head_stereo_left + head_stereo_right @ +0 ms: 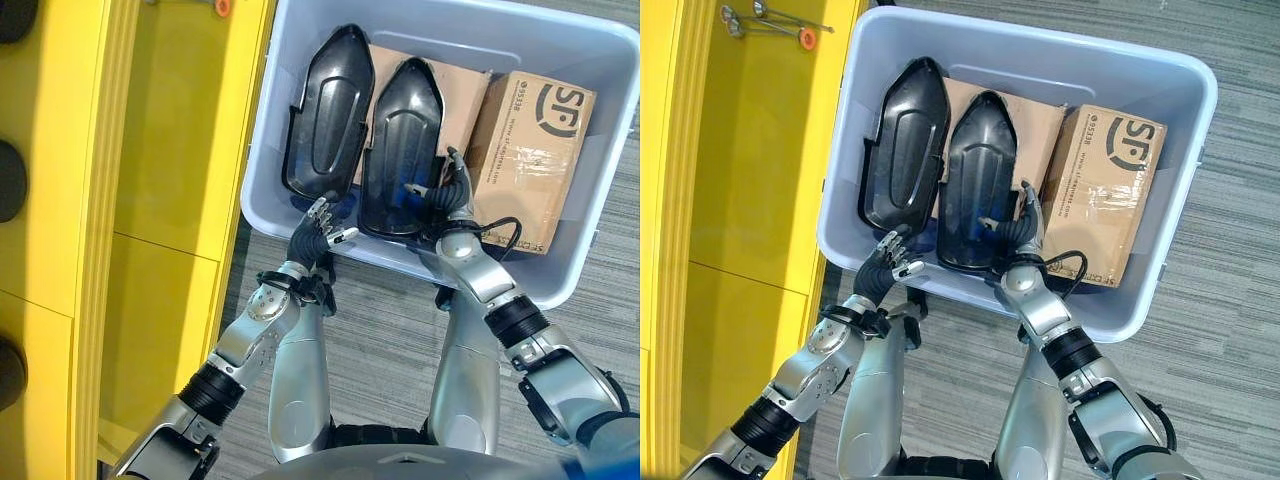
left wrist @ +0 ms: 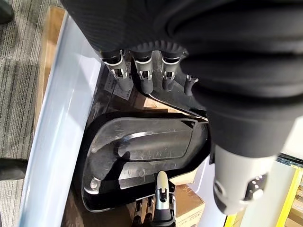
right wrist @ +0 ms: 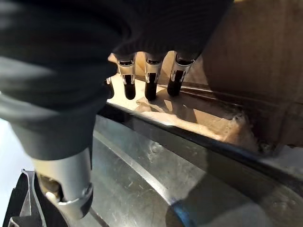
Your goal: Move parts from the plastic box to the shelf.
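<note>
Black moulded plastic is what I am reaching for: two long shell-shaped parts are lying side by side in the pale plastic box, the left part and the right part, both resting on cardboard.

I am judging this as the pick-up step, with nothing lifted yet. My right hand is sitting at the near edge of the right part, fingers extended along its rim with the thumb on the inner face, not clamped. My left hand is hovering at the box's near wall by the left part, fingers loosely spread, holding nothing.

Next I am needing a firm pinch on the rim, then a lift clear of the wall.

A brown carton is crowding the right side, and the yellow shelf is standing just left of the box.
</note>
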Controlling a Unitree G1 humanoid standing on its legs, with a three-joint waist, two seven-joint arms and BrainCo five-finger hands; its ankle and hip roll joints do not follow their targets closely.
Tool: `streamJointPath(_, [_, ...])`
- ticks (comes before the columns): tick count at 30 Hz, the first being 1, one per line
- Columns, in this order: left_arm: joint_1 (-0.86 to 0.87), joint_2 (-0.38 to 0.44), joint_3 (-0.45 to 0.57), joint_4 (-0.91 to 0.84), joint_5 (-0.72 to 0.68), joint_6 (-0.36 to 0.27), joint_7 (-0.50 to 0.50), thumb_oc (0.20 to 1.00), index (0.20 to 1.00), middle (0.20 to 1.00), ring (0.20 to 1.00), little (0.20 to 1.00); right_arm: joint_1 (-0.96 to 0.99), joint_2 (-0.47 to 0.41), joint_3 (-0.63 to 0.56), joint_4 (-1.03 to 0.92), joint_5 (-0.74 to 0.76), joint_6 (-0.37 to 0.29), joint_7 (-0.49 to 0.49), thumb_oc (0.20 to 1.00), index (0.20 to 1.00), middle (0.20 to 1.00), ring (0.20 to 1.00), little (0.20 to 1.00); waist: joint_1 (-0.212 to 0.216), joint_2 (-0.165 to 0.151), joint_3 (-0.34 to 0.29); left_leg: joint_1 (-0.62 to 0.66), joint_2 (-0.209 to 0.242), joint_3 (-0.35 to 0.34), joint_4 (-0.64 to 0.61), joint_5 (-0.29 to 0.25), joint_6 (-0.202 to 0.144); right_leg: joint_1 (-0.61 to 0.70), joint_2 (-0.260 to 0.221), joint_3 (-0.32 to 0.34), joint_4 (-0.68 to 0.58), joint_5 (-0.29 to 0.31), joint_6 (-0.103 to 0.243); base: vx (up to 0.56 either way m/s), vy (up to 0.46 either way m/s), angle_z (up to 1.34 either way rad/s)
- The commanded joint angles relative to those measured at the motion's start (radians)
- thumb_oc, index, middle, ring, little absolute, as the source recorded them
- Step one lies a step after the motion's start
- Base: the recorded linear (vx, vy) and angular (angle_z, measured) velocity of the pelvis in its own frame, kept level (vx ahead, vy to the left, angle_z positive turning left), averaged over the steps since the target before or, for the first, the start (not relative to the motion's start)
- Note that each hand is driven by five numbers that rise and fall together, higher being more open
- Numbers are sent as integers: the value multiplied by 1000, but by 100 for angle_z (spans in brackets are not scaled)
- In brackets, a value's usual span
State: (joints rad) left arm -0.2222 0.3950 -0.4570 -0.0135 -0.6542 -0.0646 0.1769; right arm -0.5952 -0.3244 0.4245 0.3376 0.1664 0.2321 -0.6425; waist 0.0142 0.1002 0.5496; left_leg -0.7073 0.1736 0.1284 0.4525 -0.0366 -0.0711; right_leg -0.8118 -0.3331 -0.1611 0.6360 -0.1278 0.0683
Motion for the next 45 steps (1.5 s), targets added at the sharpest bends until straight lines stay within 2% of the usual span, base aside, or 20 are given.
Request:
streamJointPath(1, [32, -19, -5, -82, 10, -40, -8, 1000, 1000, 1000, 1000, 1000, 35, 12, 14, 172, 55, 91, 74, 1000, 1000, 1000, 1000, 1000, 38, 66, -30, -56, -64, 61, 68, -74, 82, -8, 39, 16, 33, -7, -10, 0, 0, 0])
streamJointPath(3, [31, -20, -6, -78, 10, -45, -9, 1000, 1000, 1000, 1000, 1000, 31, 12, 23, 193, 29, 113, 64, 1000, 1000, 1000, 1000, 1000, 41, 70, -30, -71, -68, 58, 75, -75, 86, -23, 39, 19, 41, -7, -11, 0, 0, 0])
streamJointPath(6, [30, -17, -8, -71, 3, -58, -17, 1000, 1000, 1000, 1000, 1000, 23, 15, 36, 239, 69, 134, 69, 1000, 1000, 1000, 1000, 1000, 47, 76, -30, -91, -76, 52, 82, -76, 90, -45, 40, 23, 52, -7, -12, 0, 0, 0])
streamJointPath(7, [25, -21, -11, -60, 10, -68, -20, 1000, 1000, 1000, 1000, 1000, 16, 22, 43, 288, 89, 121, 65, 529, 529, 529, 529, 529, 51, 80, -30, -102, -78, 50, 82, -73, 91, -55, 40, 22, 58, -7, -14, -14, 10, 3])
streamJointPath(9, [18, -27, -16, -46, 2, -77, -19, 1000, 1000, 1000, 1000, 1000, 3, 26, 48, 346, 104, 98, 56, 200, 200, 200, 200, 200, 56, 86, -30, -113, -80, 48, 82, -70, 94, -67, 37, 22, 65, -9, -15, -6, 18, 6])
streamJointPath(14, [-5, -37, -33, -12, -17, -104, -35, 1000, 1000, 1000, 1000, 1000, -54, 18, 27, 504, 88, 87, 34, 200, 200, 200, 200, 200, 72, 113, -30, -141, -95, 36, 81, -58, 95, -99, 29, 23, 78, -4, -15, -4, 8, 8])
streamJointPath(16, [-10, -38, -40, 7, -18, -122, -54, 1000, 1000, 1000, 1000, 1000, -80, 10, 14, 577, 124, 79, 14, 200, 200, 200, 200, 200, 81, 121, -30, -153, -102, 30, 89, -58, 98, -109, 26, 21, 89, -7, -18, -1, -11, 15])
streamJointPath(18, [-13, -40, -47, 23, -2, -136, -63, 1000, 1000, 1000, 1000, 1000, -106, -6, -6, 650, 105, 105, -4, 200, 200, 200, 200, 200, 89, 129, -30, -164, -110, 23, 94, -58, 100, -116, 26, 18, 96, -10, -20, 0, -4, 4])
streamJointPath(20, [-18, -47, -54, 50, -9, -171, -80, 1000, 1000, 1000, 1000, 1000, -111, -16, 7, 706, 74, 181, 23, 200, 200, 200, 200, 200, 93, 132, -30, -181, -114, 18, 100, -58, 101, -130, 26, 15, 105, -10, -20, 3, -37, 10])
streamJointPath(21, [-21, -51, -60, 55, -7, -190, -81, 1000, 1000, 1000, 1000, 1000, -71, -17, 3, 764, 68, 169, 30, 200, 200, 200, 200, 200, 89, 135, -30, -195, -115, 15, 108, -61, 106, -146, 26, 18, 114, -12, -21, 17, -34, 15])
streamJointPath(26, [1, -55, -75, 62, 3, -215, -70, 1000, 1000, 1000, 1000, 1000, -25, -34, 3, 804, -18, 148, 50, 200, 200, 200, 200, 200, 82, 154, -30, -214, -121, 14, 122, -65, 112, -180, 24, 35, 138, -19, -27, 12, -4, 12])
streamJointPath(28, [25, -50, -72, 68, -11, -235, -80, 1000, 1000, 1000, 1000, 1000, -12, -41, 16, 804, -26, 108, 42, 200, 200, 200, 200, 200, 79, 163, -30, -205, -120, 18, 113, -57, 109, -175, 28, 39, 131, -17, -29, 2, -2, 2])
streamJointPath(31, [61, -36, -41, 53, -22, -224, -130, 1000, 1000, 1000, 1000, 1000, -20, -43, 44, 737, -56, -77, -22, 200, 200, 200, 200, 200, 79, 161, -30, -95, -113, 33, -2, -7, 90, -73, 51, 23, 16, 21, -17, -15, -31, -6])
streamJointPath(35, [73, -25, -20, 43, -25, -205, -129, 1000, 1000, 1000, 1000, 1000, -28, -45, 66, 650, -52, -143, -54, 200, 200, 200, 200, 200, 74, 142, -30, -12, -101, 42, -74, 21, 73, 11, 64, 4, -63, 48, -6, -14, -37, -15])
streamJointPath(38, [74, -25, -20, 42, -25, -205, -129, 1000, 1000, 1000, 1000, 1000, -28, -45, 66, 650, -52, -143, -54, 200, 200, 200, 200, 200, 74, 142, -30, -12, -101, 42, -74, 21, 73, 11, 64, 4, -63, 48, -6, -6, -26, -4])
streamJointPath(39, [77, -9, 11, 29, -24, -169, -114, 1000, 1000, 1000, 1000, 1000, -35, -56, 40, 516, -24, -237, -86, 200, 200, 200, 200, 200, 57, 105, -30, 132, -78, 58, -159, 41, 50, 147, 70, -11, -161, 75, 13, -21, -95, 0])
streamJointPath(40, [79, -8, 22, 25, -66, -138, -109, 1000, 1000, 1000, 1000, 1000, -33, -61, 21, 451, -25, -260, -105, 200, 200, 200, 200, 200, 48, 91, -30, 182, -69, 63, -179, 44, 45, 198, 70, -18, -193, 84, 18, -17, -104, -1])
streamJointPath(41, [80, -7, 30, 20, -72, -124, -103, 1000, 1000, 1000, 1000, 1000, -27, -66, 10, 407, -23, -251, -104, 200, 200, 200, 200, 200, 43, 85, -30, 214, -65, 66, -195, 45, 42, 229, 70, -20, -208, 86, 21, -1, -48, -22])
streamJointPath(44, [87, -3, 55, -7, -61, -91, -93, 1000, 1000, 1000, 1000, 1000, -11, -83, -43, 272, -59, -278, -128, 200, 200, 200, 200, 200, 25, 67, -30, 310, -53, 74, -230, 48, 33, 321, 67, -24, -243, 85, 27, -6, -43, -31])
streamJointPath(45, [83, -1, 67, -18, -61, -77, -82, 1000, 1000, 1000, 1000, 1000, -15, -91, -70, 221, -74, -272, -121, 200, 200, 200, 200, 200, 21, 64, -30, 332, -49, 81, -246, 69, 39, 342, 70, -30, -264, 108, 20, -41, -57, -11])
